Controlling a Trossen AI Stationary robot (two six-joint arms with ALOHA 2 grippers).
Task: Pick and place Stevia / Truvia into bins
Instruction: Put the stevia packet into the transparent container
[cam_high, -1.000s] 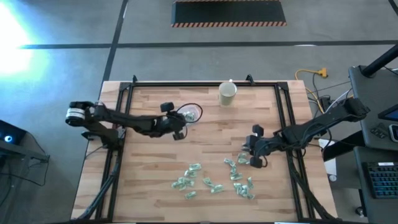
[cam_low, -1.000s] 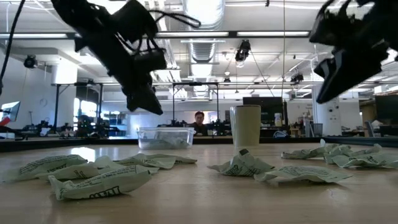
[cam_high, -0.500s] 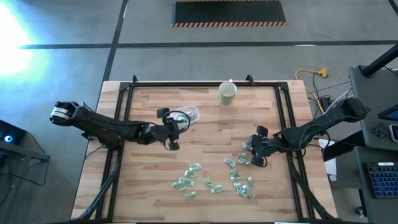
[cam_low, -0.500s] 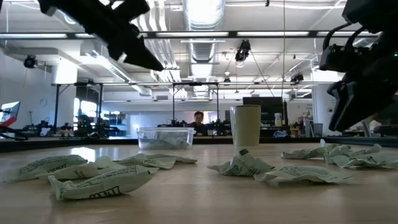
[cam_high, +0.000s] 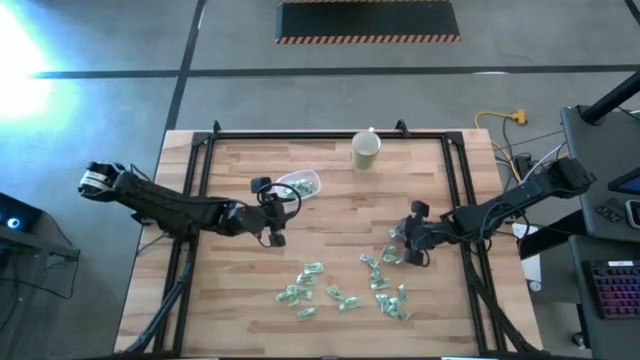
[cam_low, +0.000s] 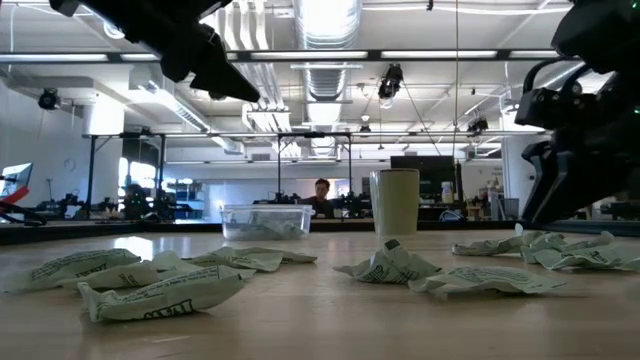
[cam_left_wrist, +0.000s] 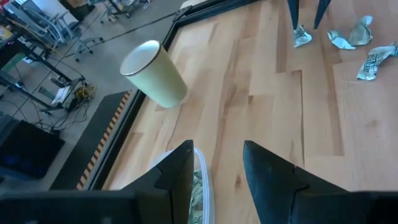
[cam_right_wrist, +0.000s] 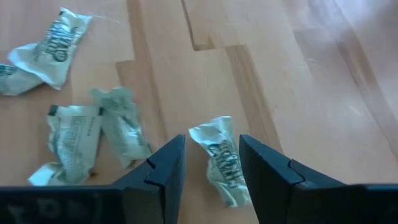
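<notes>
While the right pincer (cam_high: 414, 252) hangs low over the near-right patch of the wooden table (cam_high: 340, 200), one crumpled pale green and white paper sachet (cam_right_wrist: 222, 159) lies right between its fingertips, slightly ahead of them. Fingers are spread narrow-ish, empty, one dark finger (cam_right_wrist: 163, 172) on each side of the packet. The packet's long axis runs roughly along the pincer's reach, not across the gap, so closing should pinch its short width, I'd guess. Printed end points away from the wrist.

More sachets (cam_high: 340, 290) are scattered just beside it and further off toward the table's near edge.

The left pincer (cam_high: 274, 225) sits well apart, right next to the small clear shallow plastic tub (cam_high: 301, 184), fingers open and holding nothing. From its wrist camera the tub rim peeks between its fingers, with some packets already inside. The beige paper cup (cam_high: 365, 149) stands beyond that.

So the right arm is clearly the nearer one for this grab.
</notes>
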